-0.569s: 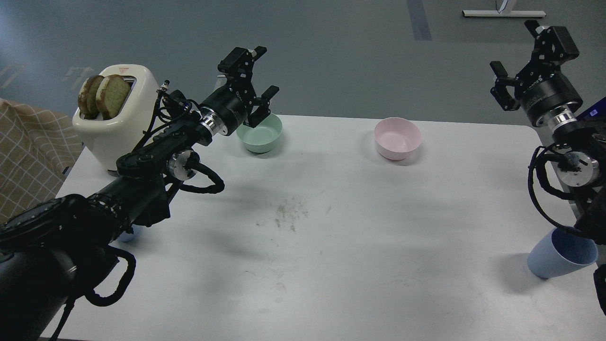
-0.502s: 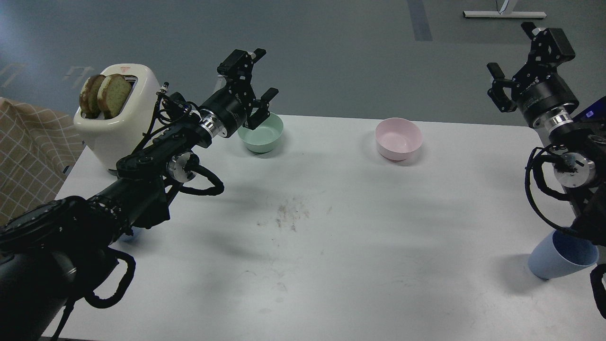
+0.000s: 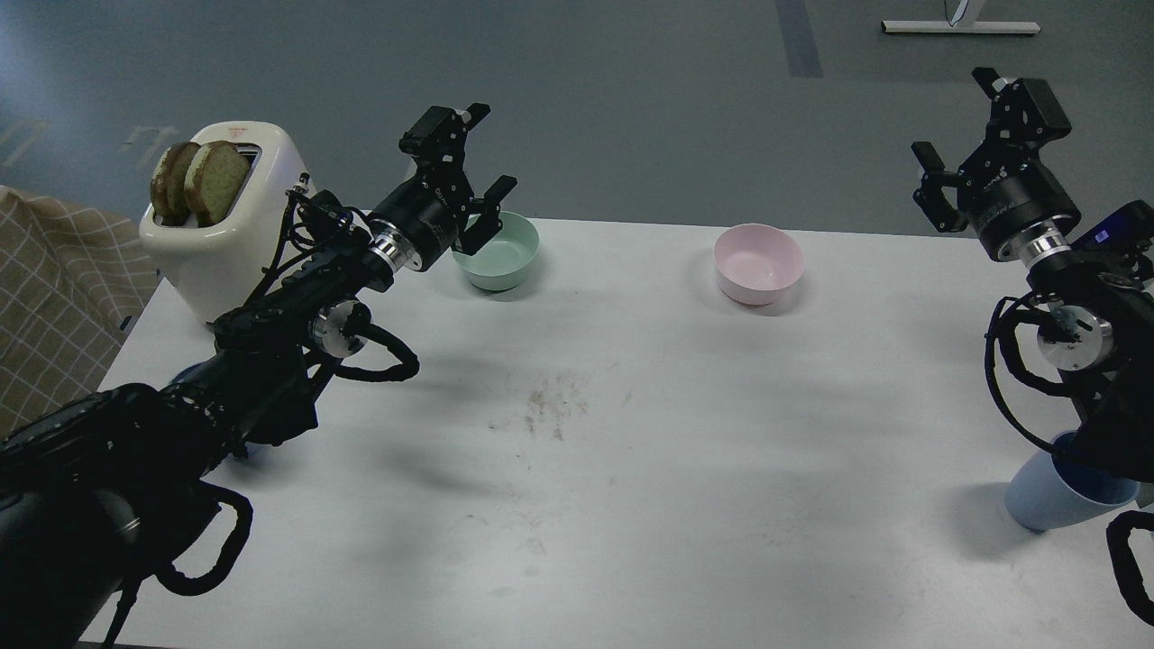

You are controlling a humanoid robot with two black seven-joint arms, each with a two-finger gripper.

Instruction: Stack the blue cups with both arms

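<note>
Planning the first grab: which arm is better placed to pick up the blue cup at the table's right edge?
Right. The blue cup stands directly under the right arm; the left pincer hovers far across, by the green bowl.

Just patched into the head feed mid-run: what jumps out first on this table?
Two black arms reach in from both sides, the left pincer open over the table's far left by the green bowl, the right pincer open high at far right. A cream toaster holding toast stands at the left corner; one blue cup shows near right, partly behind the right arm.
</note>
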